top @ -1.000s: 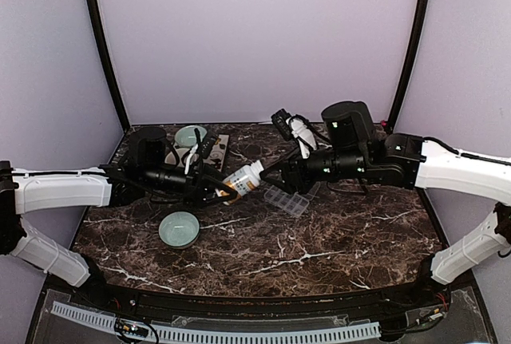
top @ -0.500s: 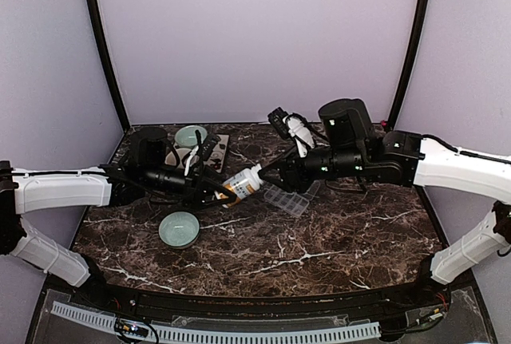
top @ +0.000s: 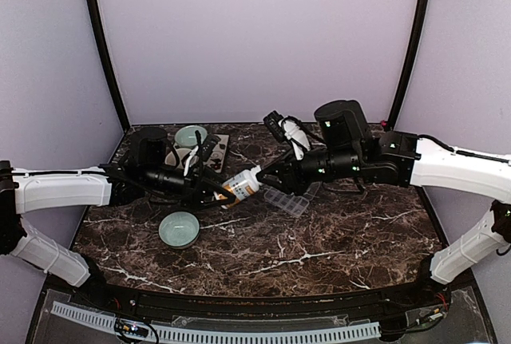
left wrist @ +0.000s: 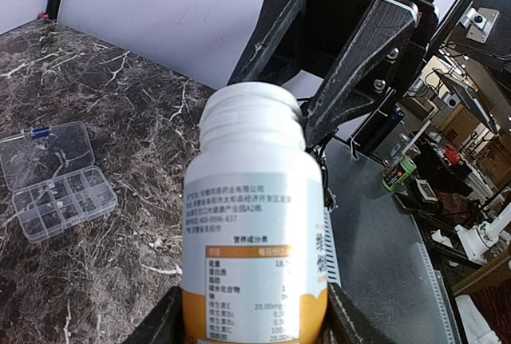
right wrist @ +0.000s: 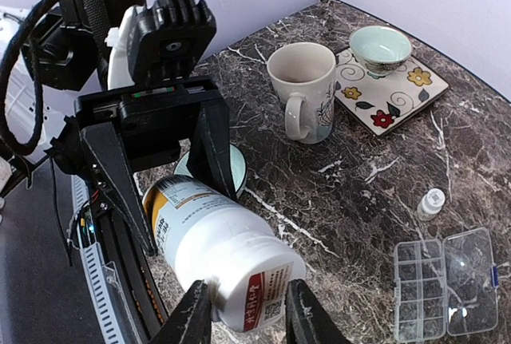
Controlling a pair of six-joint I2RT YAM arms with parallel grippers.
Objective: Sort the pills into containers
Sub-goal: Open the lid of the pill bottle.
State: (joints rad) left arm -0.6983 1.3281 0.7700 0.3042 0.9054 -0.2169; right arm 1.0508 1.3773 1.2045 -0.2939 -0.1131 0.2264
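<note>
Both my arms meet over the middle of the marble table [top: 319,256], and a pill bottle [right wrist: 215,236] is strung between them, lying nearly level, up off the stone. My left gripper [left wrist: 255,322] has the body, with the fingers half-spread and clamped on either side of the orange-and-white label. The cap end points across at my right gripper [right wrist: 249,312]. There my two fingers sit one on each side of the white ribbed cap, pads against it. That's a pinch on the cap, and the cap is not off yet.

The pill organiser box [right wrist: 443,284] lies on the table, low under my right wrist. From overhead it sits just to the right of the bottle's cap, and it touches neither gripper. It's open flat, with the clear lid folded out beside the rows of little compartments. What's in them I can't make out. A small white-capped bottle [right wrist: 432,200] stands upright near it.

Further back on the left, a cream mug [right wrist: 302,88] stands beside a flowered square plate [right wrist: 395,92], and a pale green bowl [right wrist: 380,45] sits on that plate. A second pale green bowl [top: 179,229] rests on the near side by my left gripper, well apart from the organiser.
</note>
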